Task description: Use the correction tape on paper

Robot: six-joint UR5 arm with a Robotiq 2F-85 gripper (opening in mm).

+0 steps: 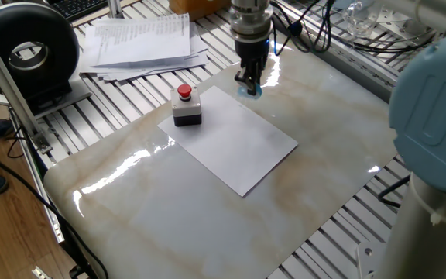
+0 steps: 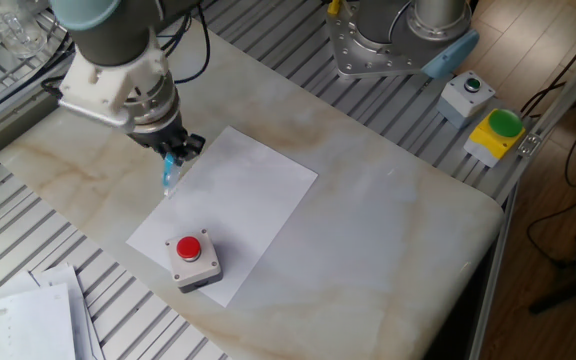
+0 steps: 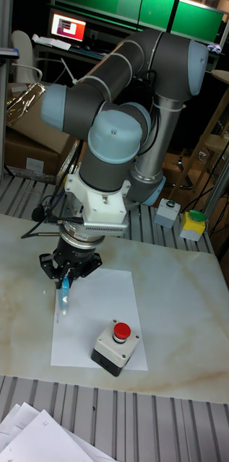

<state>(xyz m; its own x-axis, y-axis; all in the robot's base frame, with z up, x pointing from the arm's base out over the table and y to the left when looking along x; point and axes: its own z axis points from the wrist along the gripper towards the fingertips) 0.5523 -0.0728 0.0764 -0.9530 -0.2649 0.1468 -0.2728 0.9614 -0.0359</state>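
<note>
A blank white sheet of paper (image 1: pixel 235 141) (image 2: pixel 233 215) (image 3: pixel 100 317) lies on the marble tabletop. My gripper (image 1: pixel 250 81) (image 2: pixel 173 160) (image 3: pixel 66 278) is shut on the light-blue correction tape (image 1: pixel 251 89) (image 2: pixel 169 176) (image 3: pixel 64 294). The tape hangs tip down at one long edge of the sheet. I cannot tell whether its tip touches the paper. A grey box with a red button (image 1: pixel 185 107) (image 2: pixel 193 260) (image 3: pixel 116 348) stands on one corner of the sheet, apart from the gripper.
A stack of printed pages (image 1: pixel 142 43) (image 3: pixel 42 437) lies off the tabletop on the slatted frame. A black reel (image 1: pixel 25 50) stands beside it. Two more button boxes, yellow (image 2: pixel 498 130) and grey (image 2: pixel 465 92), sit near the arm's base (image 2: pixel 398 40).
</note>
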